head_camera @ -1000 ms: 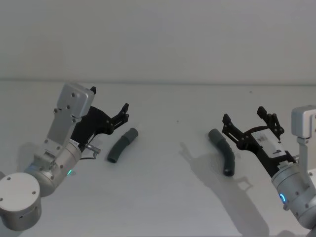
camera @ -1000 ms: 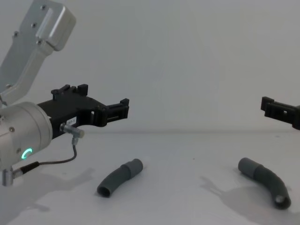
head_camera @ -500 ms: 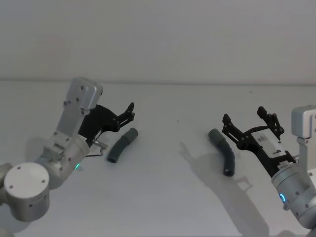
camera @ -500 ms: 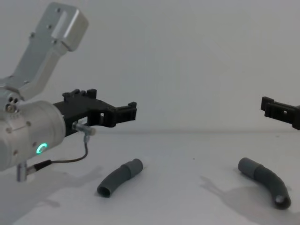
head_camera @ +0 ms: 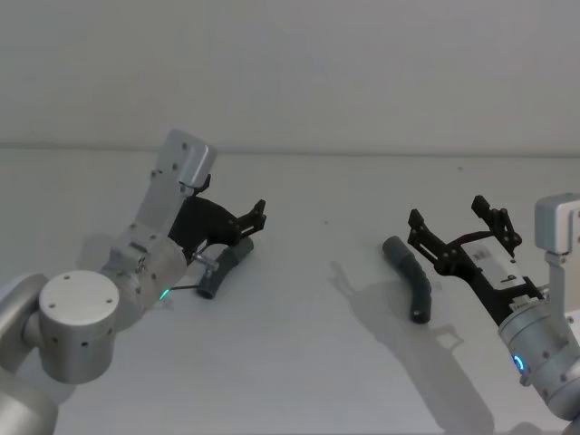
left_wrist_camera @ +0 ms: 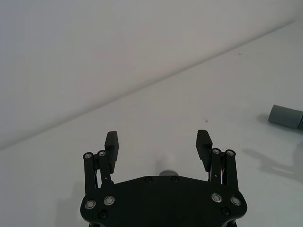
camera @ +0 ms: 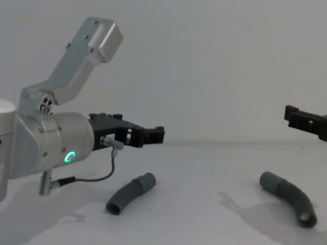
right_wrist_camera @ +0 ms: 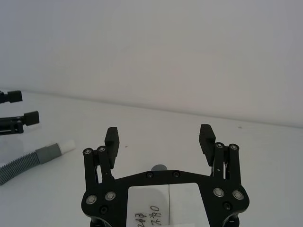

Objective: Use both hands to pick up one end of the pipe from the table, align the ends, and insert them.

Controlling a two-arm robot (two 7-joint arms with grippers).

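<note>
Seen from the head, my left tool hangs apart above the left hose piece on the table, and my right tool is apart beside the right piece; from the chest both tools ride high, so I fear a slanted descent could knock a curved piece rolling.

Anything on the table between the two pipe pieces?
Nothing: the chest view shows bare table between the left pipe piece and the right pipe piece.

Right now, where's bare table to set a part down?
Free: the wide table between left pipe and right pipe, and the far strip behind them. Crowded: left tool above left pipe; right tool close by right pipe.
</note>
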